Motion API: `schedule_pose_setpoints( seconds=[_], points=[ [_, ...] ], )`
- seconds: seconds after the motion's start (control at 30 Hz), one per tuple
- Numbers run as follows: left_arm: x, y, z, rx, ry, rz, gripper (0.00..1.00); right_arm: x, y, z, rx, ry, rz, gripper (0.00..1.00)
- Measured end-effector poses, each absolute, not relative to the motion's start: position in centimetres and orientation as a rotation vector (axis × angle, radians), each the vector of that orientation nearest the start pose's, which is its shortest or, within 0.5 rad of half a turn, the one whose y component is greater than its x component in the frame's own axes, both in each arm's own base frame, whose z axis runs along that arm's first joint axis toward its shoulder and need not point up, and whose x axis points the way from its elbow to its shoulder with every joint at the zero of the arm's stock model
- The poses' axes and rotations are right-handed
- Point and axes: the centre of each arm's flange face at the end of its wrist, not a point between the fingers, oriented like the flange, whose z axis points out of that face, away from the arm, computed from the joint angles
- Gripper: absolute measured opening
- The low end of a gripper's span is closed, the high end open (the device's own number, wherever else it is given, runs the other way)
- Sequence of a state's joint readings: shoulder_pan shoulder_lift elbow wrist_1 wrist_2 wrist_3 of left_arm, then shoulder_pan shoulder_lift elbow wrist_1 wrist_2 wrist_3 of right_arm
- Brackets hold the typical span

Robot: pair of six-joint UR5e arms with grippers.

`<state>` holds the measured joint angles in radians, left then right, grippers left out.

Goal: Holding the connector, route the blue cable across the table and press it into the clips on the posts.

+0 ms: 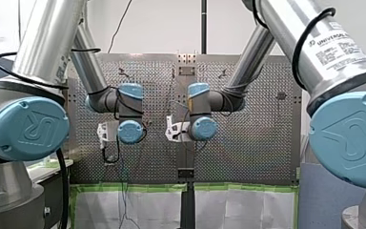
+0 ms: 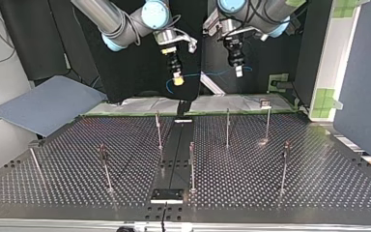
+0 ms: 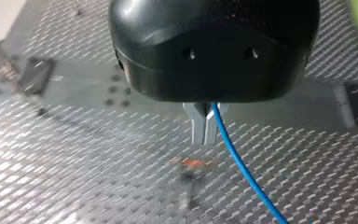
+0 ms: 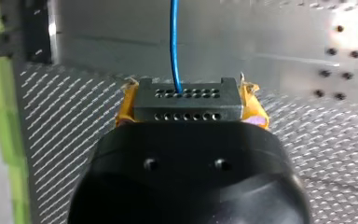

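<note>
So here's where things sit: my right gripper (image 2: 178,80) has its yellow pads (image 4: 256,109) clamped on either side of the black connector (image 4: 186,100), a little block with rows of holes, and the blue cable (image 3: 242,168) comes straight out of its face. My left gripper (image 2: 238,71) has its metal fingers (image 3: 200,130) pinched together on the cable a short way down the line. Both are up in the air at the far end of the perforated table (image 2: 319,179), and in the top view the cable hangs in a shallow droop between them, nowhere near the posts (image 2: 227,128) yet. So I'd say the routing hasn't really started. The wire looks thin, light and floppy. It'll sag wherever it isn't tensioned and probably slip through smooth metal fingers, which is handy for feeding it along but means the connector is the only solid place to hold. I'd keep the connector grip as the anchor and use the left pinch close to each clip (image 2: 264,102) to push down. The clips look tiny from here, so I can't tell which way their slots face. Pulling too hard could stress the wire where it enters the connector.
</note>
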<state>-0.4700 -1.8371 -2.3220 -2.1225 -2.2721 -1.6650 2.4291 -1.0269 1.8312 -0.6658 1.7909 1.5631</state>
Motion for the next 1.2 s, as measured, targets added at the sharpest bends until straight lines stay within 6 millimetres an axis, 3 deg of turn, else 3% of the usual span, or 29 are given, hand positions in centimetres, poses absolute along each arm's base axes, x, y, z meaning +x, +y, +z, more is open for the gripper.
schedule_pose_setpoints(
  seconds=[0.23,0.43,0.7,0.9,1.2],
  points=[
    [35.0,-22.4,18.1,-0.383,1.477,0.164,0.0,52.4,-30.2,18.8,1.77,-0.837,1.652,0.0],
    [35.9,-20.3,20.4,-0.447,1.45,0.211,0.0,53.6,-30.6,23.2,1.766,-0.799,1.735,0.0],
    [36.2,-18.1,22.6,-0.506,1.429,0.216,0.0,55.6,-30.9,24.1,1.845,-0.754,1.769,0.0],
    [35.8,-18.1,24.5,-0.506,1.42,0.154,0.0,56.9,-31.0,24.6,1.892,-0.735,1.778,0.0],
    [35.2,-18.0,28.1,-0.484,1.405,0.113,0.0,58.5,-31.1,27.3,1.919,-0.716,1.804,0.0]
  ],
)
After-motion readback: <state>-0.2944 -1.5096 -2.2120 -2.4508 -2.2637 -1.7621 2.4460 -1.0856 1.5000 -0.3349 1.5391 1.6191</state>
